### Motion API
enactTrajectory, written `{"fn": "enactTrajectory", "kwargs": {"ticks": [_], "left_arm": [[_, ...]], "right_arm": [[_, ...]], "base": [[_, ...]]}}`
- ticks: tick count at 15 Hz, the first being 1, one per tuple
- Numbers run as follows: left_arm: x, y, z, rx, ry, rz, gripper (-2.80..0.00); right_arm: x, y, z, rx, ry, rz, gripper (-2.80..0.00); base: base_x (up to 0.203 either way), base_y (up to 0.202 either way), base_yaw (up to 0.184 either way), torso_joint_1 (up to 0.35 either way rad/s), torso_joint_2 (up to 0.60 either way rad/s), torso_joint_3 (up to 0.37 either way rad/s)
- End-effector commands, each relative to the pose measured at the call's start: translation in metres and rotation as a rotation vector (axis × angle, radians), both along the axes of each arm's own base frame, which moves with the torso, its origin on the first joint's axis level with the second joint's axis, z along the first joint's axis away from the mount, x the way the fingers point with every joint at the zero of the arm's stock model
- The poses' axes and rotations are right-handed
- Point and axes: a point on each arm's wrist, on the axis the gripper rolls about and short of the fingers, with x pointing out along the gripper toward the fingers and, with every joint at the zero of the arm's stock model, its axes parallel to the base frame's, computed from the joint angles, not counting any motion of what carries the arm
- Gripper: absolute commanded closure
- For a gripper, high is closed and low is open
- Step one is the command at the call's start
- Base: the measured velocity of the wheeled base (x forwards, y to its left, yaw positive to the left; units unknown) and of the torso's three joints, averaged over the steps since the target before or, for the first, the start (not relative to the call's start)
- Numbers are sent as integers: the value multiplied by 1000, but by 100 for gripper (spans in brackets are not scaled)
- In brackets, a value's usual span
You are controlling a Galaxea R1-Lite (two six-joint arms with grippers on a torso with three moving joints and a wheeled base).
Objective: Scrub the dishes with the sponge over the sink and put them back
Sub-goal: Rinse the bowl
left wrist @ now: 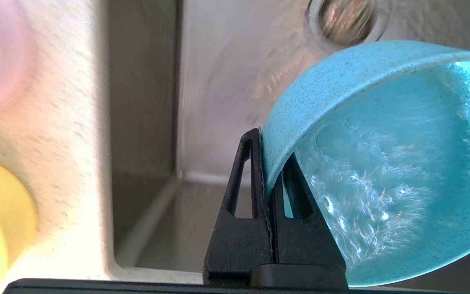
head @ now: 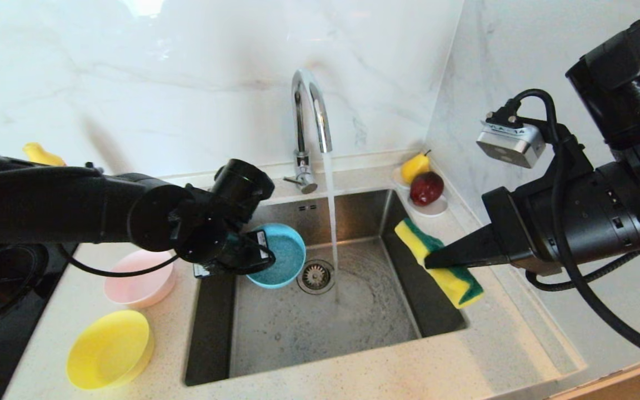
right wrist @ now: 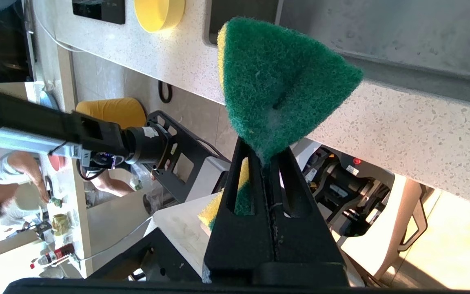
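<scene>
Steel sink point(head: 275, 339) fills the frame's centre, its floor bare below the drain point(head: 316, 276), with water falling from the faucet point(head: 310, 119). At centre-left, over the sink's left edge, the left claw point(left wrist: 268, 163) is clamped on the blue bowl's point(head: 281, 253) rim. At centre-right the right claw point(head: 430, 260) pinches the sponge point(head: 436, 261) above the sink's right rim. The pink bowl point(head: 139, 278) and yellow bowl point(head: 109, 349) sit lower left on the surface point(head: 353, 372); the left arm partly hides the pink one. No lettering is legible.
</scene>
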Motion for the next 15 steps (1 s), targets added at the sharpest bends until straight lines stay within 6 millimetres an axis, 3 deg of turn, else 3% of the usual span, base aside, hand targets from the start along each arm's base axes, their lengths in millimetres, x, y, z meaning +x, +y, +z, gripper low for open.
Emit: {"fn": "enactTrajectory", "kwargs": {"ticks": [1,7,15], "left_arm": [[-19,14,33,-77,-182,1,0],[-12,35,72,-60,-574,4,0],[-17,40,109,2,-934,-62,0]], "right_arm": [[-2,-1,-2,-3,10,0,0],[-3,-2,-4,-8,16,0,0],[-2,-3,-15,-33,52,-3,0]], "base": [[0,0,0,0,0,0],[0,0,0,0,0,0],[0,0,0,0,0,0]]}}
